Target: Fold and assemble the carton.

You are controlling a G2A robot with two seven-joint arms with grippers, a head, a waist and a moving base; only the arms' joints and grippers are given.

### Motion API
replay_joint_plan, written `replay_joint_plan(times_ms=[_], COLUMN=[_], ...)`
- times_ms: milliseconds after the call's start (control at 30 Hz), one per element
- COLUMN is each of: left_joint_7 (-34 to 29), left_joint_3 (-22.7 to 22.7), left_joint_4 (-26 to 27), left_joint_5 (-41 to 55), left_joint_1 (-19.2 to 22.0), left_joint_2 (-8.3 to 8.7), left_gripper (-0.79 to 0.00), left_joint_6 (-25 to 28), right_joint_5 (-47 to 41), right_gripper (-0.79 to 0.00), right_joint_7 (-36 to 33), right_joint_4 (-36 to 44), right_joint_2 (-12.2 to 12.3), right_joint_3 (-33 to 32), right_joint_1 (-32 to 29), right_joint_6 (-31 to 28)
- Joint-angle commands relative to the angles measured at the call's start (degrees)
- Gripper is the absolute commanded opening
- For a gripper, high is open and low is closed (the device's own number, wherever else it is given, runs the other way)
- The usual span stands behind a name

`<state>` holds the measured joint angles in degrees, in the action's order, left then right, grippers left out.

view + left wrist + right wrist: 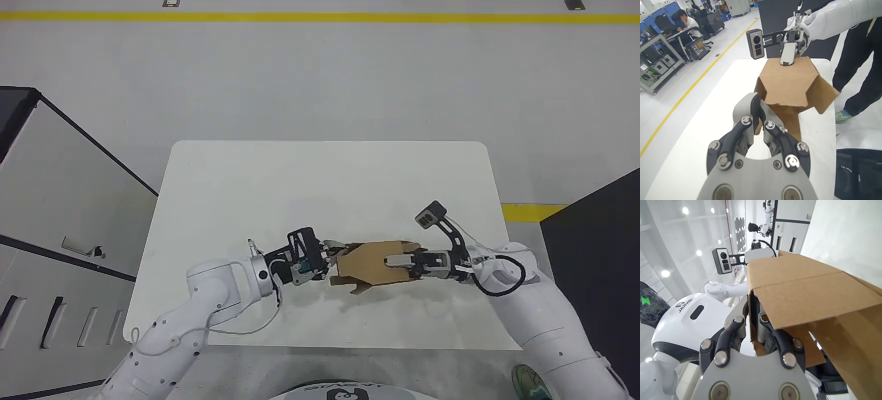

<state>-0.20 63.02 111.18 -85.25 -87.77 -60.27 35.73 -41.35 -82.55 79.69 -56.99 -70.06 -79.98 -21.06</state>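
**A:** Where was the carton?

**B:** The carton (372, 262) hung between the two arms, low over the white table (300, 170), near the edge on the robot's side. I could not tell whether its lowest flap touched it.

**A:** And the grips?

**B:** The left gripper (759, 108) was clamped on a loose flap at one end. The right gripper (753, 318) was pinched on a panel edge at the opposite end, with cardboard running through its grip.

**A:** Which step, would you say?

**B:** Opening the blank, I judged. The body was popped into a lopsided sleeve, not squared. The end flaps splayed outward, none tucked.

**A:** What did the next move ask for?

**B:** Probably squaring the sleeve, with one arm holding firm while the other pushed across the creases. After that a flap needed folding in. That meant one gripper letting go and re-gripping, with the carton resting on the table so it did not sag.
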Motion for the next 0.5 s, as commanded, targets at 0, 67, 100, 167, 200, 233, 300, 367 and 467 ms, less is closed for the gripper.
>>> replay_joint_plan(times_ms=[0, 67, 100, 167, 200, 233, 300, 367, 467], left_joint_7=[0.05, 0.13, 0.06, 0.06, 0.04, -0.01, -0.01, 0.04, 0.27], left_joint_3=[0.32, 0.61, 0.70, 0.78, 0.80, 0.78, 0.63, 0.41, 0.11], left_joint_4=[-0.06, 0.00, 0.04, 0.17, 0.19, 0.17, 0.12, 0.03, -0.29], left_joint_5=[-0.06, -0.07, -0.15, -0.29, -0.36, -0.45, -0.52, -0.63, -0.57], left_joint_1=[-0.07, -0.22, -0.27, -0.42, -0.45, -0.45, -0.40, -0.27, -0.03], left_joint_2=[0.06, 0.12, 0.14, 0.18, 0.20, 0.21, 0.20, 0.18, 0.15], left_gripper=[-0.785, -0.785, -0.785, -0.785, -0.785, -0.785, -0.785, -0.785, -0.785], left_joint_6=[-0.23, -0.38, -0.49, -0.58, -0.60, -0.63, -0.74, -0.78, -0.59], right_joint_5=[-0.28, -0.22, -0.16, 0.16, 0.41, 0.69, 0.88, 1.15, 1.58], right_gripper=[-0.785, -0.785, -0.785, -0.785, -0.785, -0.785, -0.785, -0.785, -0.785], right_joint_7=[-0.68, -0.89, -0.93, -1.09, -1.16, -1.26, -1.54, -1.72, -1.94], right_joint_4=[-0.12, 0.03, 0.09, 0.25, 0.39, 0.64, 1.08, 1.39, 1.75], right_joint_2=[0.03, 0.10, 0.12, 0.20, 0.24, 0.28, 0.34, 0.41, 0.52], right_joint_3=[-0.10, -0.28, -0.34, -0.45, -0.46, -0.42, -0.32, -0.27, -0.16], right_joint_1=[0.04, 0.03, 0.00, -0.09, -0.15, -0.20, -0.33, -0.39, -0.48], right_joint_6=[0.01, 0.22, 0.26, 0.42, 0.49, 0.59, 0.87, 1.05, 1.26])
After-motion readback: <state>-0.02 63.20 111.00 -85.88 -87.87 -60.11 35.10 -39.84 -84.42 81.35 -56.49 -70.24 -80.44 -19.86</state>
